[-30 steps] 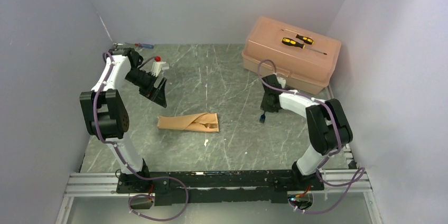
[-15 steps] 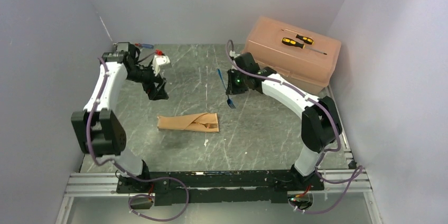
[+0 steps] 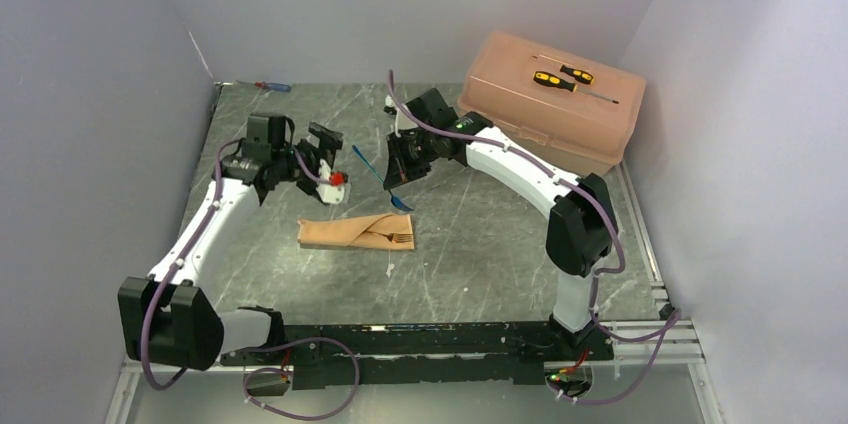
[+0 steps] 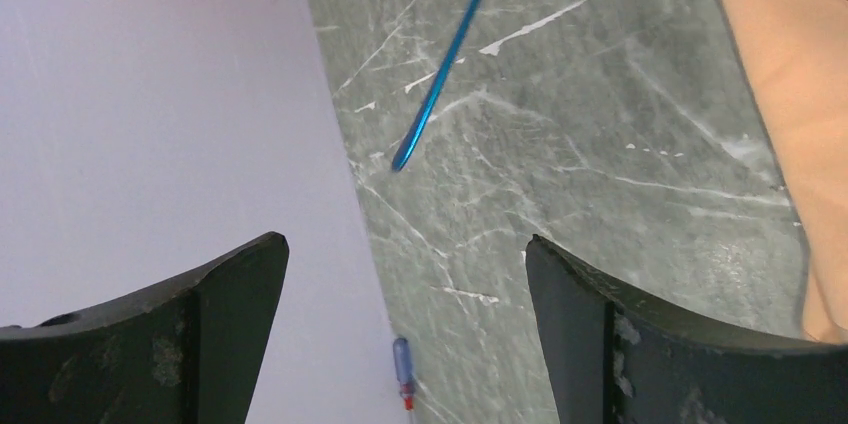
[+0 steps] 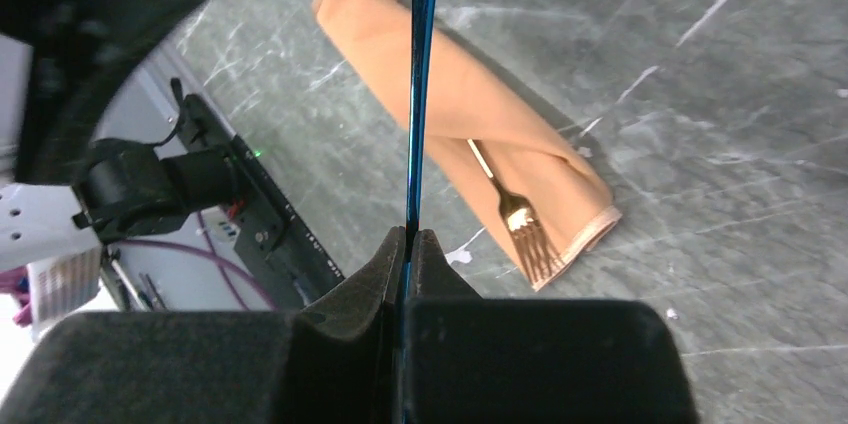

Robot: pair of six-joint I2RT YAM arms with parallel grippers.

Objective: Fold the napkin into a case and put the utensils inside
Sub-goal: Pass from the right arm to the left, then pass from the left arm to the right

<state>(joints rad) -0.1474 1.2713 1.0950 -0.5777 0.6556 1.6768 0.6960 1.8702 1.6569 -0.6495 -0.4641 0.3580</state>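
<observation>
Clamping blue utensil (image 5: 418, 94): right tool (image 5: 410, 241).

A grey, white-veined marble-pattern worktop (image 3: 470, 234) sits between pale lilac walls (image 3: 400, 4). In its far right corner stands a hard pink plastic box (image 3: 540, 136) with its lid shut. 2 yellow-and-black screwdrivers lie close together on the lid: 1 (image 3: 553, 82) with its thin shaft pointing toward the right edge, the other (image 3: 575, 73) just behind it. A red-and-blue screwdriver (image 3: 272, 87) lies flat in the far left corner, along the far edge. A small white scrap (image 3: 390, 270) lies toward the near edge.
</observation>
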